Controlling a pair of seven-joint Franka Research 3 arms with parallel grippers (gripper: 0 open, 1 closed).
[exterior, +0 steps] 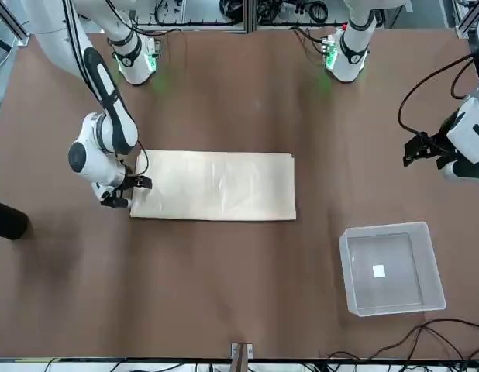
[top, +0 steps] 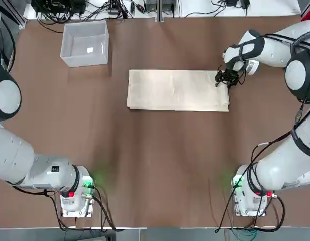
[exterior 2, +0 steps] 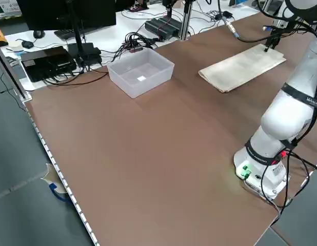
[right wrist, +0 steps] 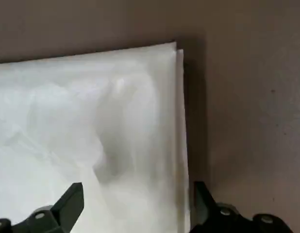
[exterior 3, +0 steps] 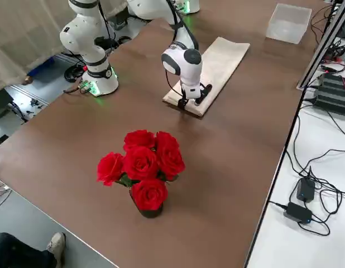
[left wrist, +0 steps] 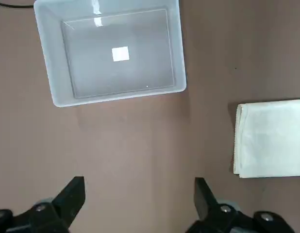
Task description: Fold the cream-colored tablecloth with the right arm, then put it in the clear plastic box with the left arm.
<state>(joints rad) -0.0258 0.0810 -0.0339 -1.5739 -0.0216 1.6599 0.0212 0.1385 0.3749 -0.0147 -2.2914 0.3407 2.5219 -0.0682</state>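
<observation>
Cream-colored tablecloth (top: 178,91) is lying flat in layers near the table's middle, its long sides running from 9 to 3 o'clock as we are looking from the robot's side, 12 pointing away from it. We are seeing the right gripper (right wrist: 139,183) hovering low over its 3 o'clock end, fingers apart, one on the cloth's side of the short edge and the other past it; whether they are touching fabric, we cannot tell. We are finding the left gripper (left wrist: 140,178) raised well toward 9 o'clock, fingers also apart and holding nothing. Clear plastic box (top: 85,44) is standing apart at the cloth's 10 o'clock, and red roses (exterior 3: 142,164) are standing toward its 3 o'clock.
</observation>
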